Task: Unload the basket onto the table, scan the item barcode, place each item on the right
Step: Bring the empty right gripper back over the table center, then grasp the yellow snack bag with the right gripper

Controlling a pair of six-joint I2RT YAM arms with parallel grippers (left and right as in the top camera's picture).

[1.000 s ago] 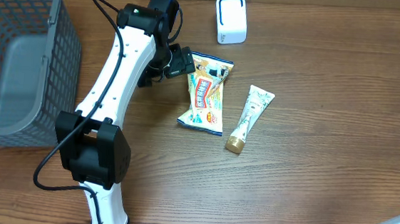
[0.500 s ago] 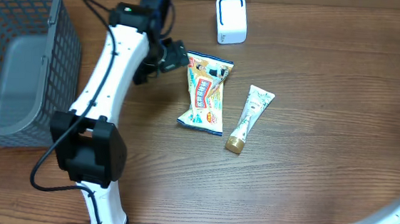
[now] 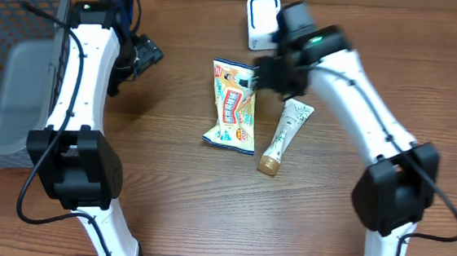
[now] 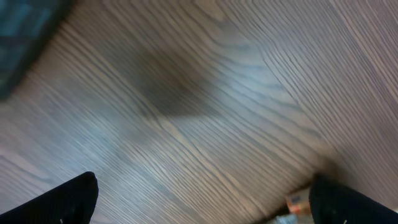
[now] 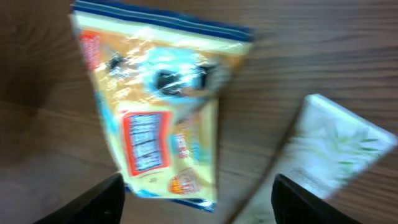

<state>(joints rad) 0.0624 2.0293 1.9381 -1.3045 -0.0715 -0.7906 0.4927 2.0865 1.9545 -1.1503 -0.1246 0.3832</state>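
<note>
Right claw [image 3: 259, 75], spread and empty, hangs over the top end of the yellow-and-orange crinkly plastic snack packet [image 3: 234, 104] on the brown wooden bench [image 3: 397, 68], seen overhead; left claw [image 3: 149, 53], wide apart, stands well off. Right wrist: packet flat below, white soft tube [image 5: 339, 149] just beside; a skewed close could snag that tube or crumple the film. Left wrist: bare bench.

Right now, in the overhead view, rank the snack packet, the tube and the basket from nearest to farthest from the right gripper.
Measured from the right gripper:
1. snack packet, directly beside the gripper, on its lower left in the picture.
2. tube, lying to the right of the packet.
3. basket, far off at the picture's left edge.
</note>
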